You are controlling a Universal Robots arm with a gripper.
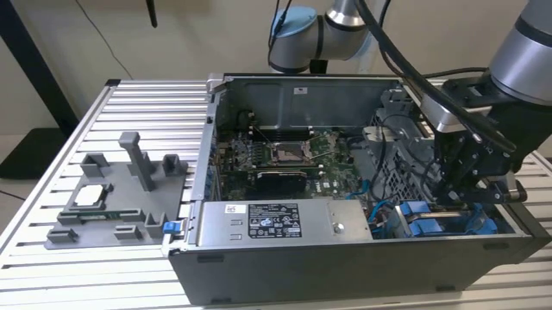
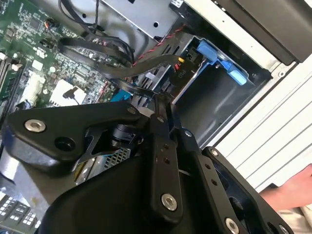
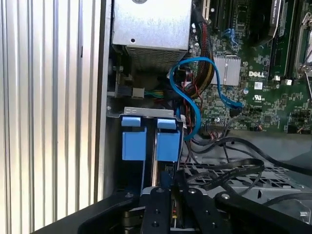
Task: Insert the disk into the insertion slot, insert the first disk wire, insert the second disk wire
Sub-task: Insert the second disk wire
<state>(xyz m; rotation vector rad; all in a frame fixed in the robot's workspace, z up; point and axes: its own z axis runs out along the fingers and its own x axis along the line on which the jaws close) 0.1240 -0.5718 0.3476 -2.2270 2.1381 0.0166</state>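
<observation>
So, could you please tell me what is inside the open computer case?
Inside the computer case are a green circuit board, a silver power supply box, blue brackets and blue cable. The gripper reaches in, covering what lies beneath it.

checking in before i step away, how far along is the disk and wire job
Done, it seems: blue disk carriers sit in the drive cage, so the disk looks inserted, though full seating can't be confirmed. In hand: the gripper is down at that bay among the black cables; what it grips, if anything, can't be made out. Left: neither disk wire can be confirmed plugged in.
</observation>
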